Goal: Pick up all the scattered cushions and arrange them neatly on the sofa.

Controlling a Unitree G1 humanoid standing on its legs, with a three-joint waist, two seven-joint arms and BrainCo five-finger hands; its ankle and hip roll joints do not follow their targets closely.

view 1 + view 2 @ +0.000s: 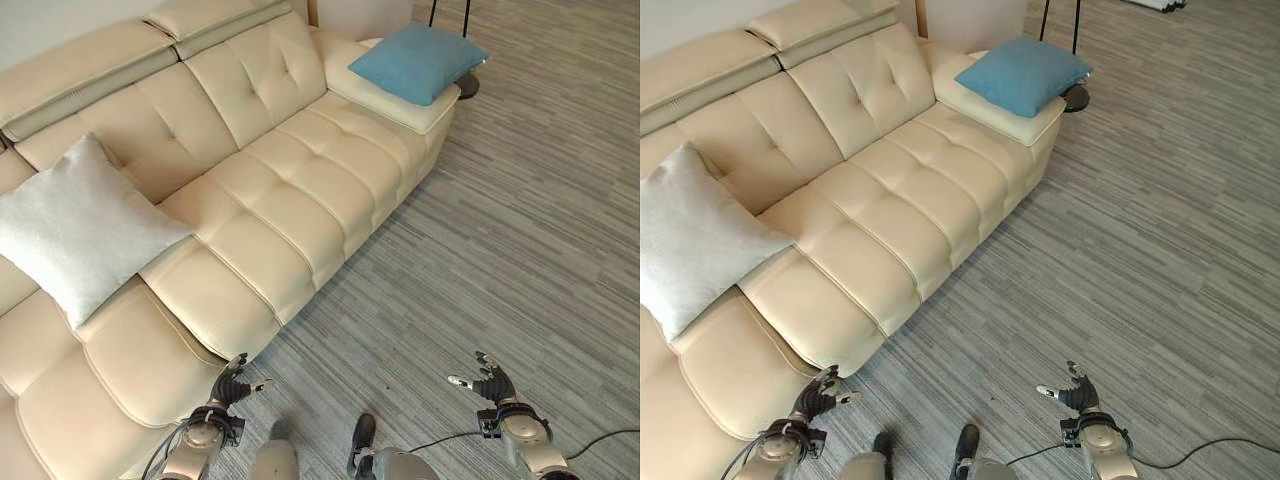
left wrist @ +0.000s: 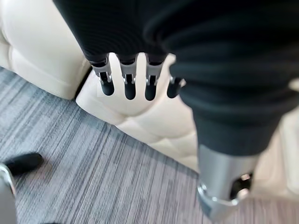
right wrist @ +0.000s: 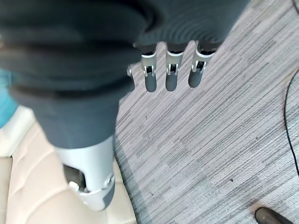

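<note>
Both cushions (image 1: 85,228) far from fingers (image 1: 237,365)

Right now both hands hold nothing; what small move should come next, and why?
Probably step toward the blue cushion: it lies flat on the sofa armrest, far from the open left hand and right hand, while the grey cushion already leans on the backrest.

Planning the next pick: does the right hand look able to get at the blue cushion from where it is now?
Probably not yet. The blue cushion lies on the sofa's far armrest, while the right hand hangs open, low over the floor near the robot. Nothing blocks the way; it just looks too far.
</note>
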